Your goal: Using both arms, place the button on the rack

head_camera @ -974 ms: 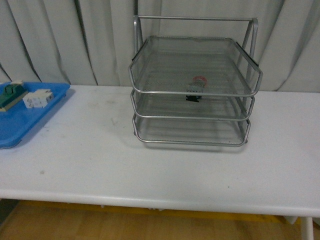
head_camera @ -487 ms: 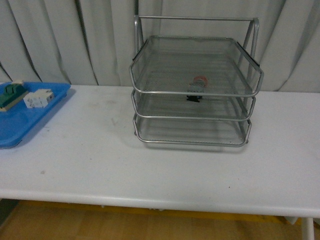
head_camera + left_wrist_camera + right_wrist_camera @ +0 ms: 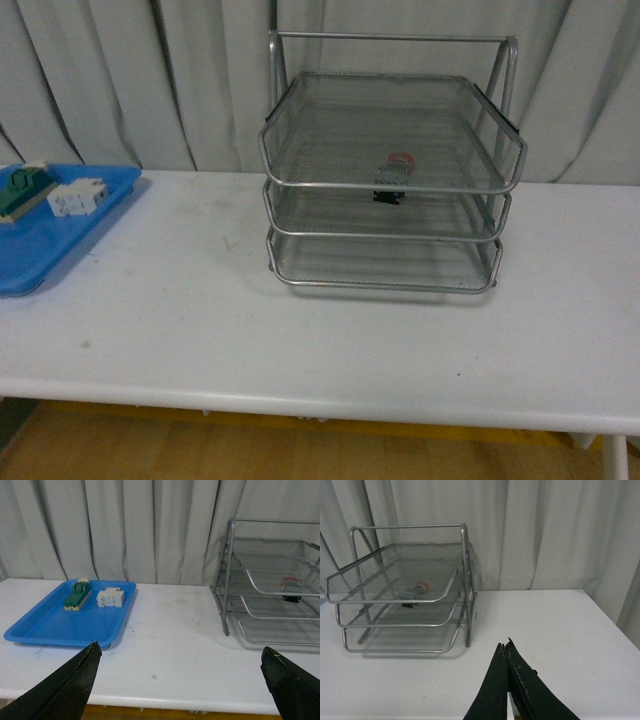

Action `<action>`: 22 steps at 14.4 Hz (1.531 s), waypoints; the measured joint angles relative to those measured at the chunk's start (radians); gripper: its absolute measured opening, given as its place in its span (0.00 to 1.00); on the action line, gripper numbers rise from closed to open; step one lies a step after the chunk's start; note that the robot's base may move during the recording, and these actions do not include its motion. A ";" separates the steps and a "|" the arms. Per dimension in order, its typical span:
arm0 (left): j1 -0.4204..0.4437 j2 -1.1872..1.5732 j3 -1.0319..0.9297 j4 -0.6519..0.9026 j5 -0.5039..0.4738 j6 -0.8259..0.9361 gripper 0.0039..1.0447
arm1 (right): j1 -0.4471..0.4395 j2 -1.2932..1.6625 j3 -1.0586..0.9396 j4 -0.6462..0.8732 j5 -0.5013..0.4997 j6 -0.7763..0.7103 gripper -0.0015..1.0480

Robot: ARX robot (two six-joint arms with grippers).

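In the front view you see the rack [image 3: 385,170] at centre top of the frame, standing on the white table [image 3: 300,340]. The button [image 3: 397,172] lies in the rack, its red cap showing through the mesh just behind the top tray's front rim; it seems to rest on the middle tray, though the mesh makes that hard to settle. At the left edge sits the blue tray [image 3: 45,235] with a green block [image 3: 22,190] and a white part [image 3: 77,197] on it. Neither arm shows here.

In the left wrist view the left gripper [image 3: 182,692] has its two dark fingertips in the lower corners of the frame, spread wide and holding nothing. The blue tray is at centre left, the rack at the right edge.

In the right wrist view the right gripper [image 3: 506,652] sits at bottom centre, its fingers pressed together with nothing between them. The rack is at centre left, and you find the button inside it.
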 joint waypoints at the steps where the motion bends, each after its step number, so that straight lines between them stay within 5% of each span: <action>1: 0.000 0.000 0.000 0.000 0.000 0.000 0.94 | 0.000 -0.029 0.000 -0.034 0.000 0.000 0.02; 4: 0.000 0.000 0.000 0.000 0.000 0.000 0.94 | 0.000 -0.099 0.000 -0.107 0.000 0.000 0.02; 5: 0.000 0.000 0.000 0.000 0.000 0.000 0.94 | 0.000 -0.215 0.000 -0.273 0.000 0.000 0.02; 10: 0.000 0.000 0.000 0.000 0.000 0.000 0.94 | 0.000 -0.264 0.000 -0.275 0.002 -0.002 0.03; 16: 0.000 0.000 0.000 0.000 0.000 0.000 0.94 | 0.000 -0.264 0.000 -0.275 0.002 -0.001 0.93; 22: 0.000 0.000 0.000 0.000 0.000 0.000 0.94 | 0.000 -0.264 0.000 -0.275 0.002 -0.001 0.94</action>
